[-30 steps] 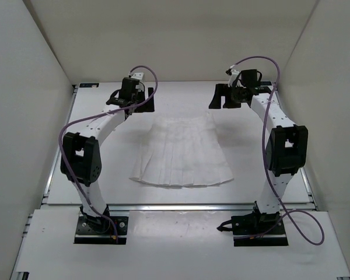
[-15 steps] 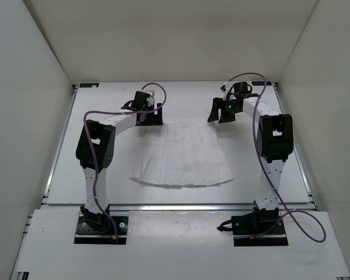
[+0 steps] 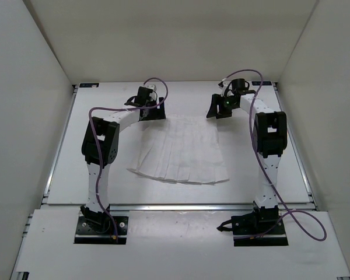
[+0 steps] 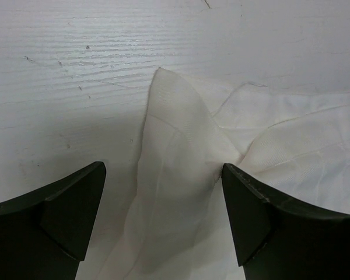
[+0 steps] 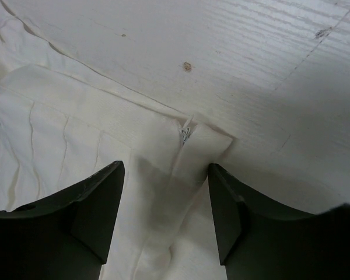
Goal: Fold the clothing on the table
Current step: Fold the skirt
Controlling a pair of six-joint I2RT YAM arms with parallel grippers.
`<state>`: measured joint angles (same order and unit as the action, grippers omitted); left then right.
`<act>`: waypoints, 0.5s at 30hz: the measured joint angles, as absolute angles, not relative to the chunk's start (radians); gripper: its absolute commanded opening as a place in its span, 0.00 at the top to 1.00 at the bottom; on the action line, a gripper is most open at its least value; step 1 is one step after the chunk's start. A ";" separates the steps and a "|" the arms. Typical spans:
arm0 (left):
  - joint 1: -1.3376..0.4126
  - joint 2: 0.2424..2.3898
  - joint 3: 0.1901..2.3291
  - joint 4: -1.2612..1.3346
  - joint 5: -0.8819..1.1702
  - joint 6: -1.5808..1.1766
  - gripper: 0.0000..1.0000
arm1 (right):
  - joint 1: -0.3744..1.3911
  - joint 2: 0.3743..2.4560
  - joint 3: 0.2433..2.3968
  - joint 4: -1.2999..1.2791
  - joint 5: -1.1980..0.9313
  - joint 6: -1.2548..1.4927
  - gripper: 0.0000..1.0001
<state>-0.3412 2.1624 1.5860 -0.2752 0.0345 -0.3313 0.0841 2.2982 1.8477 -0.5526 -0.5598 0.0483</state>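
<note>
The clothing (image 3: 181,153), a white pleated fan-shaped garment, lies flat on the table (image 3: 105,175), narrow waist end at the back. My left gripper (image 3: 153,115) is down at the waist's left corner (image 4: 175,146), jaws open with the fabric between them. Over the waist's right corner (image 5: 192,146), my right gripper (image 3: 217,114) stands with jaws open on either side of a small white tag, fabric between the fingers (image 5: 99,204). The fingers are pushing the cloth.
White walls (image 3: 35,87) close in the table on three sides. Silver frame rails (image 3: 181,207) run along the front edge, with both arm bases (image 3: 99,227) bolted there. Purple cables (image 3: 251,76) loop above each wrist.
Both arms have swung inward and down to the garment's back corners. The right jaws have narrowed noticeably, the left only slightly. The garment's hem has shifted a little to the left.
</note>
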 measured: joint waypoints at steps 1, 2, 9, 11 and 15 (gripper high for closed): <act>-0.342 2.162 1.587 -0.273 0.034 -0.332 0.07 | 0.084 2.302 1.848 -0.556 -0.559 0.047 0.52; -0.342 2.162 1.587 -0.270 0.034 -0.334 0.07 | 0.084 2.305 1.848 -0.559 -0.558 0.042 0.58; -0.331 2.162 1.587 -0.239 0.069 -0.355 0.31 | 0.084 2.307 1.850 -0.578 -0.564 0.044 1.00; -0.331 2.164 1.589 -0.239 0.084 -0.360 0.53 | 0.084 2.308 1.861 -0.583 -0.569 0.049 1.00; -0.339 2.172 1.601 -0.261 0.109 -0.343 0.85 | 0.083 2.310 1.905 -0.584 -0.588 0.054 1.00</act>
